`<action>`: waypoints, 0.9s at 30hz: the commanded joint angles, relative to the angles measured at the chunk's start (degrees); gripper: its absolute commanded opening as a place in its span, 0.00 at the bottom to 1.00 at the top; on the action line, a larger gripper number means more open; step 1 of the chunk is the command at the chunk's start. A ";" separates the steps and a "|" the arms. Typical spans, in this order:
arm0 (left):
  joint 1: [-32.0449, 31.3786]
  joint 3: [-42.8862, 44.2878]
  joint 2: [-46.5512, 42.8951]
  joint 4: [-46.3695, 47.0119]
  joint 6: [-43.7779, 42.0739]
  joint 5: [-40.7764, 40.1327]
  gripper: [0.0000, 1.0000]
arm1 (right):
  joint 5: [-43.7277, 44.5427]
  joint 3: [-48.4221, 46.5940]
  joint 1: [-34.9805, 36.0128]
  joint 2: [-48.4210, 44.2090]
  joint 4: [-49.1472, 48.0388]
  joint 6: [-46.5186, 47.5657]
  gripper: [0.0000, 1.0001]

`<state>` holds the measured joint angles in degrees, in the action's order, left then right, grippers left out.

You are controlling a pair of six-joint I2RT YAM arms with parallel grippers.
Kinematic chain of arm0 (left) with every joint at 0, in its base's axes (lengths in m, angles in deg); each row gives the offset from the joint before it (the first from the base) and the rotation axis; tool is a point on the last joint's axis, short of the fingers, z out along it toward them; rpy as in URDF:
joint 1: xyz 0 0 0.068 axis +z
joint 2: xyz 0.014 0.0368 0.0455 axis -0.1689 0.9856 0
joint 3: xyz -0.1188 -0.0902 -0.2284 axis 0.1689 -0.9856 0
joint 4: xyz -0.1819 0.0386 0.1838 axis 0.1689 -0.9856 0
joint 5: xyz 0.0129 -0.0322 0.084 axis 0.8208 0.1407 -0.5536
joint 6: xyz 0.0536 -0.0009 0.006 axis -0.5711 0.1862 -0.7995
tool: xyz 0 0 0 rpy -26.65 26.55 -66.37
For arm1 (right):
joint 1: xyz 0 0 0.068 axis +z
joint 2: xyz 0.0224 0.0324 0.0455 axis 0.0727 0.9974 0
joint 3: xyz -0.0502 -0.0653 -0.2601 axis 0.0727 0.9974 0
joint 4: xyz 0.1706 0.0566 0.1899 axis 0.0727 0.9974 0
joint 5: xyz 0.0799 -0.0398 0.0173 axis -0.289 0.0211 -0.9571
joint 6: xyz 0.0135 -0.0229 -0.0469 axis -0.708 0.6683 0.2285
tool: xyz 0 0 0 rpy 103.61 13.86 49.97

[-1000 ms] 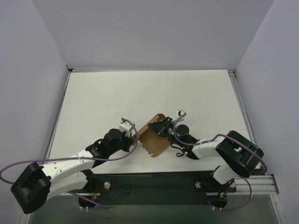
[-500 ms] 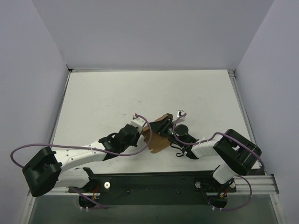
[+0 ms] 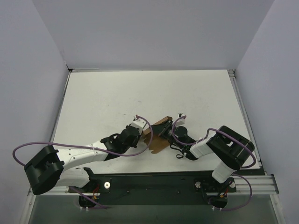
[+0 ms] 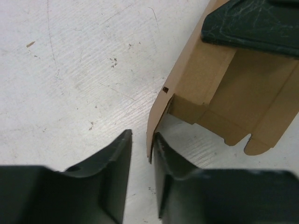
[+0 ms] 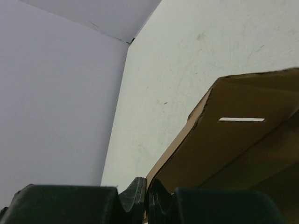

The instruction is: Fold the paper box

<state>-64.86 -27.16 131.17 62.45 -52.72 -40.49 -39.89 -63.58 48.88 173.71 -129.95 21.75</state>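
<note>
While R pincer (image 5: 145, 183) clamps paper box (image 5: 243, 149), L pincer (image 4: 141, 135) straddles its edge.

The box (image 3: 158, 135) is seen as a brown cardboard cut-out, partly folded. Walls are raised along crease lines, and flaps and a rounded tab are left open. A narrow slot is cut in one panel. It is placed mid-width on the bench (image 3: 117, 93), toward the near edge.
</note>
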 commanded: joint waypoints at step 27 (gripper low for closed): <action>16.73 -4.45 1.41 6.18 12.67 21.06 0.73 | 4.66 2.90 -0.76 2.81 -8.97 1.62 0.00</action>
<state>-47.66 -34.60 129.42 66.64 -39.89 -23.37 -38.08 -61.53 48.44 174.82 -133.01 20.30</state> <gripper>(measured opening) 0.749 0.043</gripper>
